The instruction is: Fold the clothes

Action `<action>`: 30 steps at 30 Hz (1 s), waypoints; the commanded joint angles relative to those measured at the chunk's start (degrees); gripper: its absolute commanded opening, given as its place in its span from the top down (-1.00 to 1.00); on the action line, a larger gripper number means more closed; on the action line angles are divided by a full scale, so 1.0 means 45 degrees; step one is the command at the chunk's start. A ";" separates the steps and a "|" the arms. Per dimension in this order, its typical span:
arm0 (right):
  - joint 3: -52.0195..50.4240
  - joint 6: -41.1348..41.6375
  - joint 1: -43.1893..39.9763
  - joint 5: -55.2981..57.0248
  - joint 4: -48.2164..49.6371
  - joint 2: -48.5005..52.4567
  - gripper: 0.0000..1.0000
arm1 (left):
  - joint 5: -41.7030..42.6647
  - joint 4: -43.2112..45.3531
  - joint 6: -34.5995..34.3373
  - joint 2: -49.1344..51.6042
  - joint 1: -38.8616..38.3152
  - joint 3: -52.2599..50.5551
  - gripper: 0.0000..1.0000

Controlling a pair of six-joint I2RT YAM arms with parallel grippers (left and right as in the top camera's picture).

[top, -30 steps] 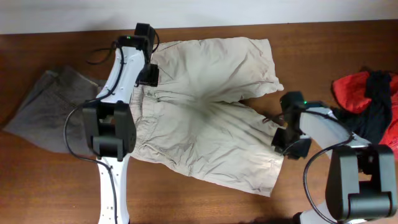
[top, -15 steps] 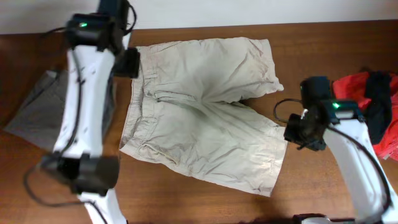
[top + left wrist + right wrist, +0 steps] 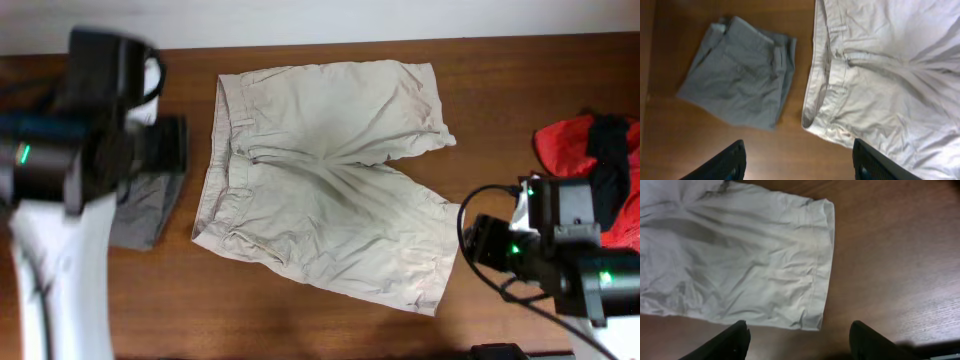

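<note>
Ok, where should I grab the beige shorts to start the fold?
Probably the near leg's hem corner with the right gripper and the waistband's near corner with the left gripper, both from the robot's side. The shorts lie flat and spread, with those corners free on the bare table.

The spread shorts (image 3: 330, 180) lie mid-way along the table (image 3: 500, 90), waistband left, legs right; folded shorts (image 3: 740, 80) lie just left of them; a heap (image 3: 585, 150), seemingly two garments, sits at the right edge
</note>
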 commanded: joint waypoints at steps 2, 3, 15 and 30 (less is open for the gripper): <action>-0.0121 -0.1564 0.0005 -0.1025 -0.0049 -0.0024 -0.38 | -0.0078 0.1389 -0.0933 -0.1787 0.0053 -0.4575 -0.43; -0.0277 -0.1967 0.0010 -0.1273 -0.0029 0.0087 -0.39 | -0.0034 0.1957 -0.1054 -0.2152 0.0053 -0.5780 -0.46; -0.1943 -0.4473 0.2472 -0.2404 0.1166 0.2511 -0.46 | 0.3682 0.9321 -0.2098 -0.2817 0.0656 -1.5212 -0.63; -0.1938 -0.1258 0.8762 0.3405 0.2288 0.4138 -0.57 | 0.5518 0.9972 -0.4265 -0.2812 0.1622 -1.6825 -0.98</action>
